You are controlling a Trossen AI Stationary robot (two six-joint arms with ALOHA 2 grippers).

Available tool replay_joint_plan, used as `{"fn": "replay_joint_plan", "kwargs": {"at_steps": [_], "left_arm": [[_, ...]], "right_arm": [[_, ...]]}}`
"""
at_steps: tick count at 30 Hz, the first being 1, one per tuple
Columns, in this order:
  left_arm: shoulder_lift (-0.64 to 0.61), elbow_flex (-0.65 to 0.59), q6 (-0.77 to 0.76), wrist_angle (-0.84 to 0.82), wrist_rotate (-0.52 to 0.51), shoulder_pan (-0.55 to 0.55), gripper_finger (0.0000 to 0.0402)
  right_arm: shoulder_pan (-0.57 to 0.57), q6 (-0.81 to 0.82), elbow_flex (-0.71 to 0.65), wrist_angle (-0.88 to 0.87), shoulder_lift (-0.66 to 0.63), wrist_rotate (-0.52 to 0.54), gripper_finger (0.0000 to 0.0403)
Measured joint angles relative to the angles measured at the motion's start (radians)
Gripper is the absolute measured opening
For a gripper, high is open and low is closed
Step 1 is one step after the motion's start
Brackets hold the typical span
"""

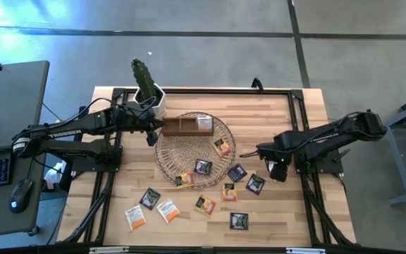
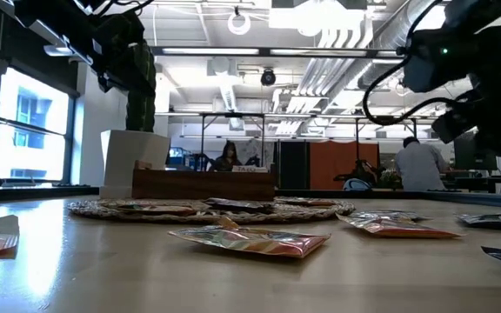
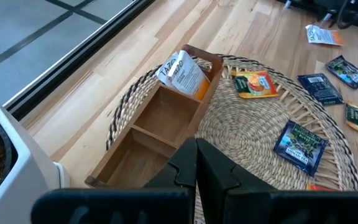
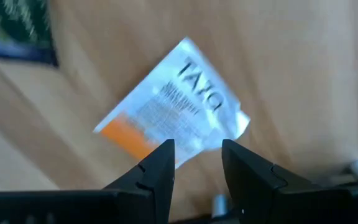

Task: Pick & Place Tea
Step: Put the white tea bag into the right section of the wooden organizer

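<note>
Several small tea sachets lie flat on the table, among them an orange one (image 1: 229,191) and a dark one (image 1: 239,221). More sachets (image 1: 203,167) lie on the round wicker mat (image 1: 168,159). Two orange-and-white sachets lean in an end compartment of the wooden box (image 3: 160,118), which stands on the mat's far side. My right gripper (image 4: 196,149) points down, open, just over another orange-and-white sachet (image 4: 173,106) that lies flat on the wood. My left gripper (image 3: 197,149) hangs shut and empty by the box's left end (image 1: 166,128).
A white pot with a cactus (image 1: 149,95) stands at the far left, just behind the box. Black frame rails (image 1: 309,204) run along the table's sides. Dark sachets (image 1: 255,183) lie close to my right gripper, toward the mat.
</note>
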Motion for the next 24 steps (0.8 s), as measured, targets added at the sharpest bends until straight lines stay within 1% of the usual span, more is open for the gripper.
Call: {"fn": "replay_joint_plan", "kwargs": {"at_steps": [3,5,10,19,24], "left_arm": [[0.0,0.0,0.0,0.0,0.0,0.0,0.0],[0.0,0.0,0.0,0.0,0.0,0.0,0.0],[0.0,0.0,0.0,0.0,0.0,0.0,0.0],[0.0,0.0,0.0,0.0,0.0,0.0,0.0],[0.0,0.0,0.0,0.0,0.0,0.0,0.0]], "right_arm": [[-0.019,0.001,0.0,0.019,0.0,0.058,0.013],[-0.032,0.006,0.0,0.022,0.0,0.074,0.013],[-0.059,0.014,0.0,0.026,0.0,0.07,0.013],[-0.074,0.136,-0.002,0.026,0.0,0.068,0.013],[-0.074,0.192,-0.056,0.045,0.001,0.054,0.013]]}}
